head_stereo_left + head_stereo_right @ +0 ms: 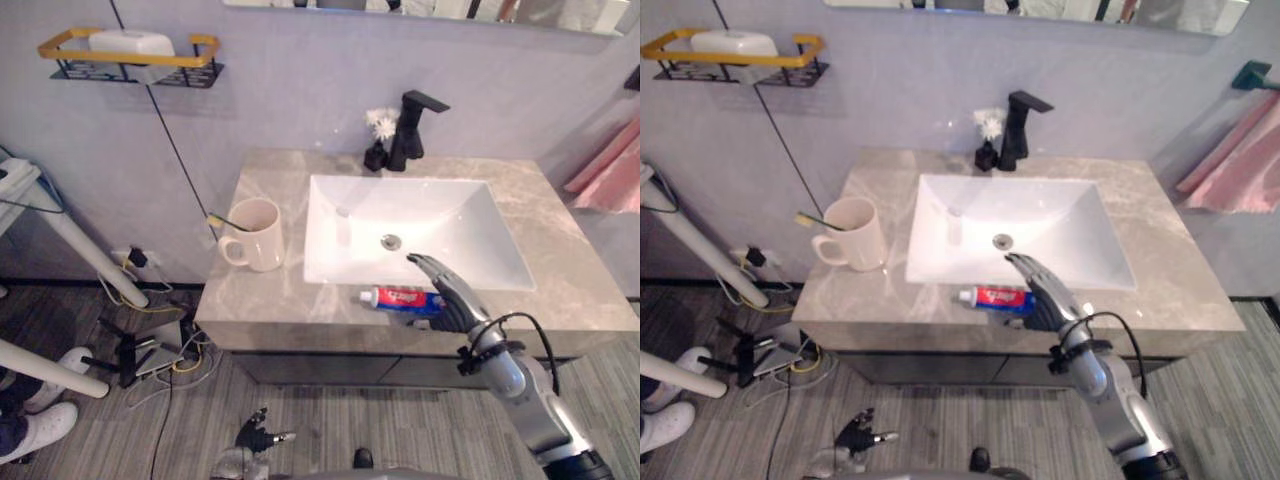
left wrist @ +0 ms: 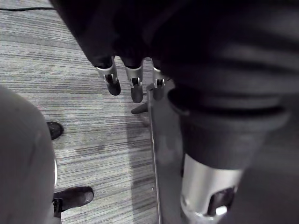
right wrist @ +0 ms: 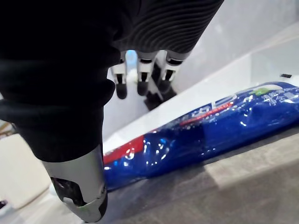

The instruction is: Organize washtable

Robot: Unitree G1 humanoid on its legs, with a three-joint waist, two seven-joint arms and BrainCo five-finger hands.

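Note:
A blue and red toothpaste tube (image 1: 398, 298) lies on the front strip of the grey marble countertop (image 1: 560, 250), just in front of the white sink (image 1: 330, 262). My right hand (image 1: 455, 298) is over the tube's right end with its fingers (image 3: 138, 83) straight and open; the tube (image 3: 210, 126) lies close beneath them. I cannot tell whether the palm touches it. A cream mug (image 1: 256, 235) with a toothbrush (image 1: 221, 221) in it stands left of the sink. My left hand (image 1: 256, 436) hangs low over the floor, fingers (image 2: 135, 86) relaxed and holding nothing.
A black faucet (image 1: 411, 128) and a small dark vase of white flowers (image 1: 378, 138) stand behind the sink. A yellow-railed wall shelf (image 1: 130, 62) with a white soap bar is at upper left. Pink towels (image 1: 610, 170) hang at right. A person's white shoes (image 1: 40, 420) are at lower left.

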